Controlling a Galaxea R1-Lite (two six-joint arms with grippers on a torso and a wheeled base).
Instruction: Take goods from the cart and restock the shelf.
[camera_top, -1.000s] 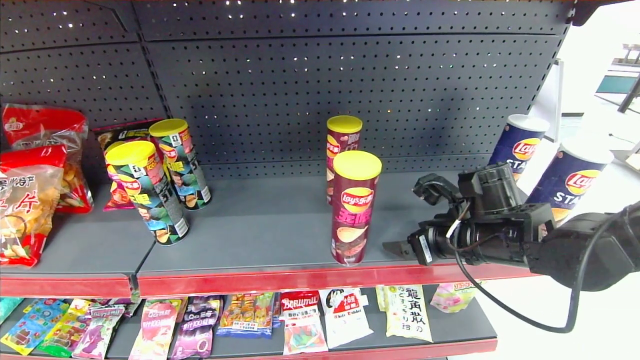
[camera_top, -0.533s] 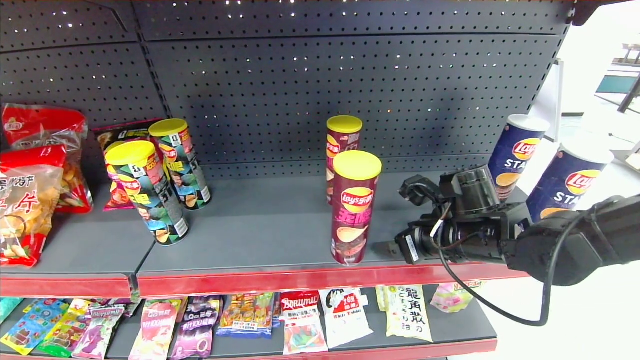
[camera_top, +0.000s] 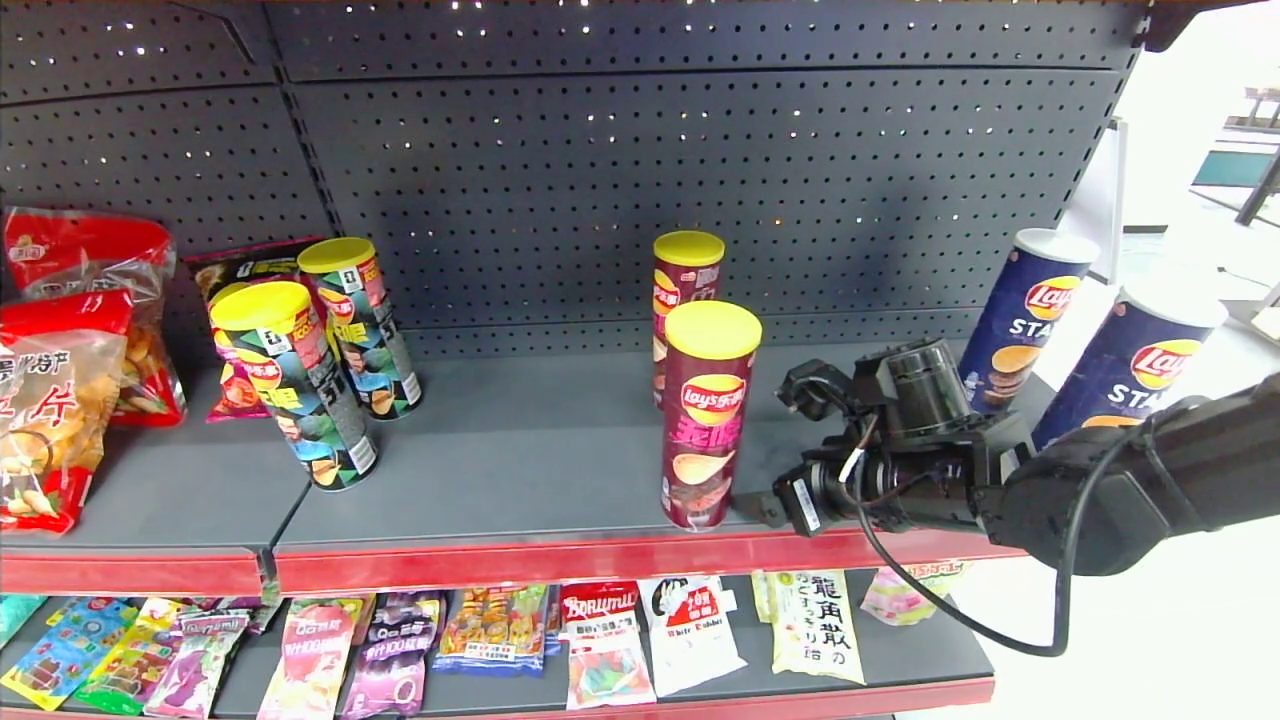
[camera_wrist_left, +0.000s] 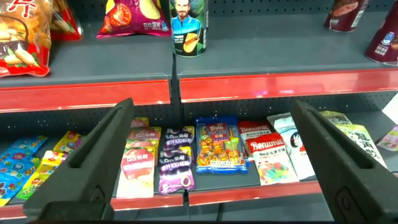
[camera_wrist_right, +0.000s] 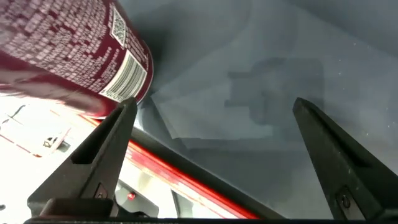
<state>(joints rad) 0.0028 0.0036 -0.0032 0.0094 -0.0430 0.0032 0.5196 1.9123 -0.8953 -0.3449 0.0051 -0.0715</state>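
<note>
The left gripper (camera_wrist_left: 211, 104) hung with its fingers spread wide and nothing between them, facing rows of sweet packets (camera_wrist_left: 214, 146) on the lower shelf (camera_wrist_left: 249, 194). Above those ran the red front lip (camera_top: 500, 562) of the grey shelf board (camera_top: 520, 450). The front red can (camera_top: 708, 420) stood upright just behind that lip. The right gripper (camera_top: 755, 505) lay low at the can's 3 o'clock, fingers spread apart and holding nothing. One fingertip (camera_wrist_right: 115, 130) was just beside the can's base; contact could not be judged. Bare board stretched from the can's 9 o'clock to two patterned cans (camera_top: 290, 385). A second red can (camera_top: 686, 275) stood at 12 o'clock, near the pegboard wall (camera_top: 600, 180). Two blue cans (camera_top: 1022, 300) stood at 2 o'clock, by the board's right end.
</note>
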